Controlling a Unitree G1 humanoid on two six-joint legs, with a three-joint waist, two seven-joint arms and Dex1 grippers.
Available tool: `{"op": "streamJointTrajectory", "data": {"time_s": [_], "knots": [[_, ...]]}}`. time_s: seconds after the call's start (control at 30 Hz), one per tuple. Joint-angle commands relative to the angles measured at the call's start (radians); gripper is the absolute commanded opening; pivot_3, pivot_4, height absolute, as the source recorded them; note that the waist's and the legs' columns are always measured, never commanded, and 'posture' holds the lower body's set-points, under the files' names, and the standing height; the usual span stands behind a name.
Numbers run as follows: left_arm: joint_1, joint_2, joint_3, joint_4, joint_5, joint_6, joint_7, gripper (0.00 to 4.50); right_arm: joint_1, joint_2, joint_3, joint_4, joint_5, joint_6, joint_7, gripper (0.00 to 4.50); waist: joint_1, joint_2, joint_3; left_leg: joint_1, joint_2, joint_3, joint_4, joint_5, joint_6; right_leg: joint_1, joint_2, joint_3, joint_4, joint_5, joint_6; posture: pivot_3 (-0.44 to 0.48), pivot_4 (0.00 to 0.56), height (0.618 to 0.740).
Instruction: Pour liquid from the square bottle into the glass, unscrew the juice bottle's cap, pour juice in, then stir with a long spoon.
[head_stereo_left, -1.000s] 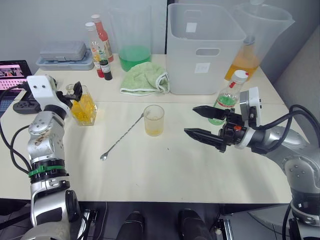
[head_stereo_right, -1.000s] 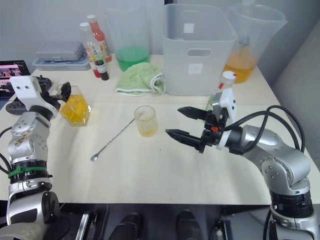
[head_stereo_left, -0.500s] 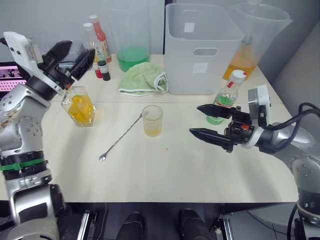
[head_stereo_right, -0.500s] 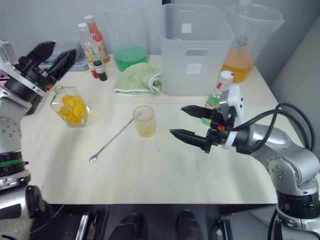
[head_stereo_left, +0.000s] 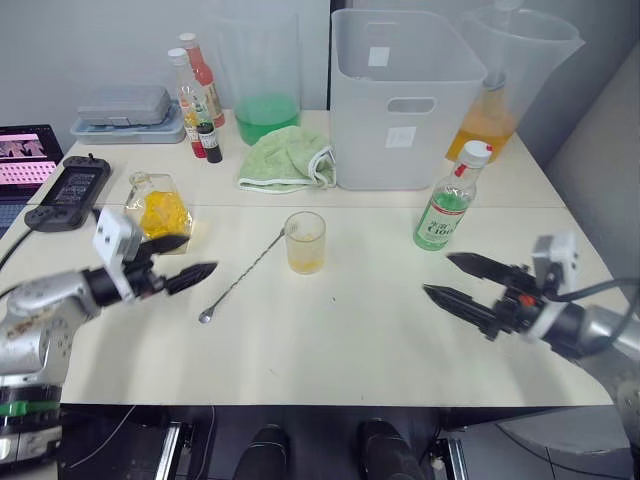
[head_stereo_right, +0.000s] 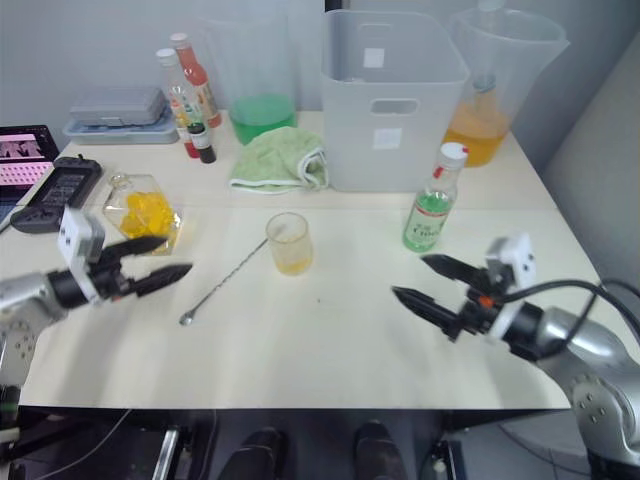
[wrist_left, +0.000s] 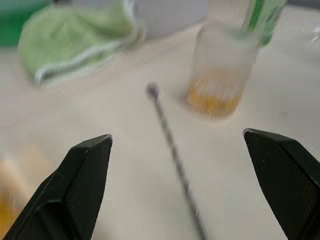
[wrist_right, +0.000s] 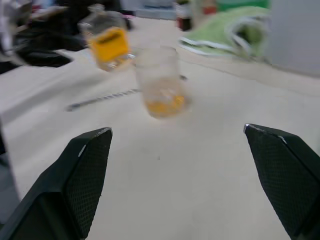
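Left gripper: wide open, empty, low over the worktop. Right gripper: wide open, empty. Long spoon: flat on worktop, beside the glass, which holds some yellow liquid. Juice bottle: upright, capped, right of the glass. Square bottle: upright, far left.

The long spoon runs blurred off the left wrist view's edge.
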Motion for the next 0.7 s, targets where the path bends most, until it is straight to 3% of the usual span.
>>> {"op": "streamJointTrajectory", "data": {"time_s": [0.03, 0.23, 0.37, 0.7], "knots": [[-0.006, 0.016, 0.057, 0.114, 0.063, -0.133, 0.024, 4.45, 0.101, 0.031, -0.118, 0.027, -0.046, -0.101, 0.029, 4.50, 0.003, 0.000, 0.000, 0.000, 0.000, 0.000, 0.000, 0.000, 0.001, 0.000, 0.000, 0.000, 0.000, 0.000, 0.000, 0.000, 0.150, 0.740], [0.009, 0.035, 0.096, 0.410, 0.185, -0.398, 0.086, 4.45, 0.286, 0.082, -0.207, 0.201, -0.176, -0.284, 0.107, 4.50, 0.003, 0.000, 0.000, 0.017, 0.001, 0.002, -0.005, 0.000, 0.001, 0.018, 0.000, 0.001, -0.008, -0.001, 0.001, 0.000, 0.150, 0.740], [0.018, 0.059, 0.093, 0.519, 0.199, -0.440, 0.038, 4.45, 0.311, 0.097, -0.236, 0.295, -0.214, -0.358, 0.117, 4.50, -0.002, 0.000, 0.000, 0.017, 0.001, 0.003, -0.006, 0.000, 0.001, 0.017, 0.000, 0.002, -0.008, -0.001, 0.000, 0.000, 0.150, 0.740], [-0.009, 0.053, 0.085, 0.514, 0.185, -0.456, -0.003, 4.45, 0.247, 0.084, -0.226, 0.356, -0.221, -0.384, 0.113, 4.50, -0.004, 0.000, 0.000, 0.019, 0.002, 0.004, -0.007, 0.000, 0.001, 0.018, 0.001, 0.004, -0.007, -0.001, 0.001, 0.000, 0.150, 0.740]]}}
